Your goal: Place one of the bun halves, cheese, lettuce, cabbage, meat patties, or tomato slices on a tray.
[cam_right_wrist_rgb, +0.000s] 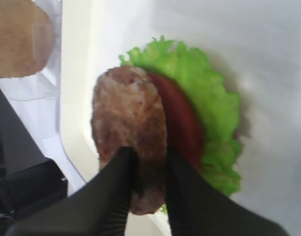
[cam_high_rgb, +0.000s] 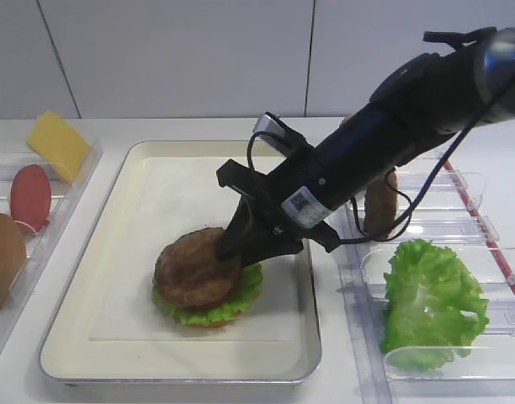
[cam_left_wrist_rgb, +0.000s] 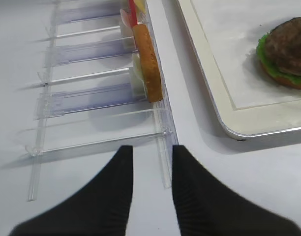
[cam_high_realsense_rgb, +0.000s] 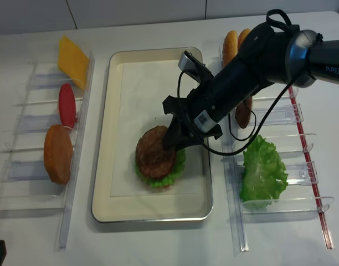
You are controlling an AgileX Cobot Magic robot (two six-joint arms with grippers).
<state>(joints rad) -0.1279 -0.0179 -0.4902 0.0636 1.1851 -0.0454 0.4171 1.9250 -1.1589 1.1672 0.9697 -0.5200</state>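
The right gripper [cam_right_wrist_rgb: 149, 162] has its two black fingers [cam_right_wrist_rgb: 116, 182] on either side of the rim of a meat patty [cam_right_wrist_rgb: 131, 128], and they are opening, so the pincer is letting go of the patty. The patty lies on a tomato slice [cam_right_wrist_rgb: 182, 123] and lettuce [cam_right_wrist_rgb: 214, 103], on the tray [cam_high_rgb: 114, 337]. At 9 o'clock of the tray a bun half [cam_high_realsense_rgb: 58, 153] stands in a clear holder [cam_high_realsense_rgb: 25, 166]. The left gripper [cam_left_wrist_rgb: 151, 162] hangs with fingers apart, holding nothing.
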